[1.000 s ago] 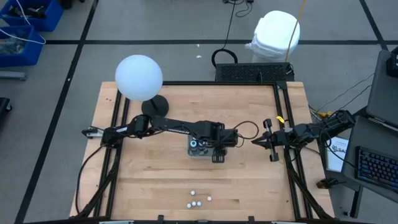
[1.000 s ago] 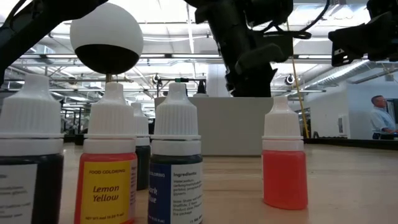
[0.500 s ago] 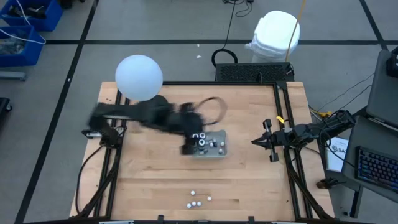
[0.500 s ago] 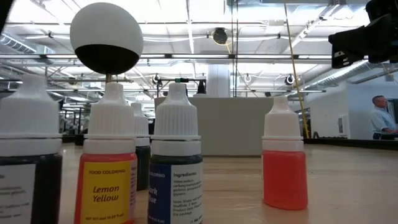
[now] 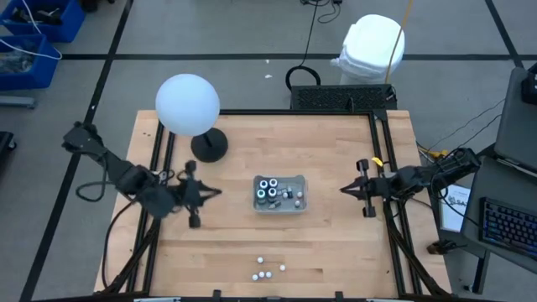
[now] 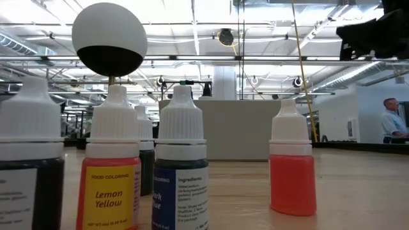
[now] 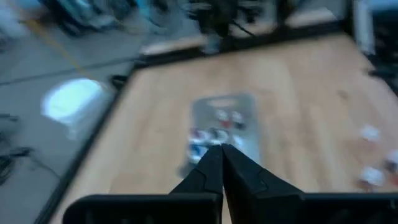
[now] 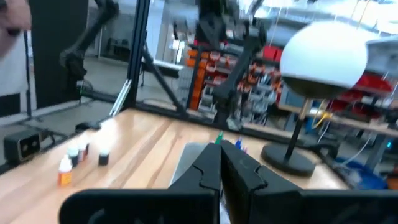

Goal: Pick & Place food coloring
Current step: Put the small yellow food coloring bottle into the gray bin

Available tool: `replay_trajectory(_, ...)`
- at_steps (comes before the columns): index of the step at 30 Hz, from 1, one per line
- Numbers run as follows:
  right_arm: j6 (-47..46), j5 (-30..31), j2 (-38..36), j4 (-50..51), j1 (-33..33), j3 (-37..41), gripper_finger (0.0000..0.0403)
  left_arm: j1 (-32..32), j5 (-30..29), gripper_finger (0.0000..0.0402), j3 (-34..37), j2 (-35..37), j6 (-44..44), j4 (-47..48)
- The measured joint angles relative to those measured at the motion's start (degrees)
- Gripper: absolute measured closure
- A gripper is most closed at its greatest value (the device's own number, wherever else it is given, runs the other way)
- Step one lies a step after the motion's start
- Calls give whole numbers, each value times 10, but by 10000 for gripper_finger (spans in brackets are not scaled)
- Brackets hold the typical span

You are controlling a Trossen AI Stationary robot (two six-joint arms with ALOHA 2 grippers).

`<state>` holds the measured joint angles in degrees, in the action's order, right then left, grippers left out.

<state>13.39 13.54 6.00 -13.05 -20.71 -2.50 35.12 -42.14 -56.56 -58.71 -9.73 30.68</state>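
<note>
Left arm pulls clear of the tray, back to its own side of the surface.

Your left gripper now rests empty, fingers closed; the right gripper waits, closed too. Several food coloring bottles sit in the tray; five more await you near the front edge.

Clear tray sits mid-table on the wooden table, holding dark round jars and smaller vials. Left gripper at table's left side, right gripper at right side, both pointing toward tray, apart from it. Five white-capped bottles grouped near front edge; white globe lamp at rear left.
</note>
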Motion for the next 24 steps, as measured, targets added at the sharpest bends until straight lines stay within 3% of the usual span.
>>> replay_trajectory(2, 3, -1, 0, -14, 0, 0, 403, -10, -18, 397, 59, 53, 13, -63)
replay_trajectory(9, 21, 1, 1, -19, 0, 0, 403, -24, 15, 398, 289, 221, 173, -295)
replay_trajectory(13, 48, 1, 1, -41, 0, 0, 403, -61, 84, 399, 391, 278, 202, -419)
replay_trajectory(18, 59, 18, 2, -61, 0, 0, 403, -104, 152, 400, 450, 296, 231, -484)
replay_trajectory(24, 38, 81, 20, -67, 0, 0, 403, -161, 89, 396, 475, 287, 267, -553)
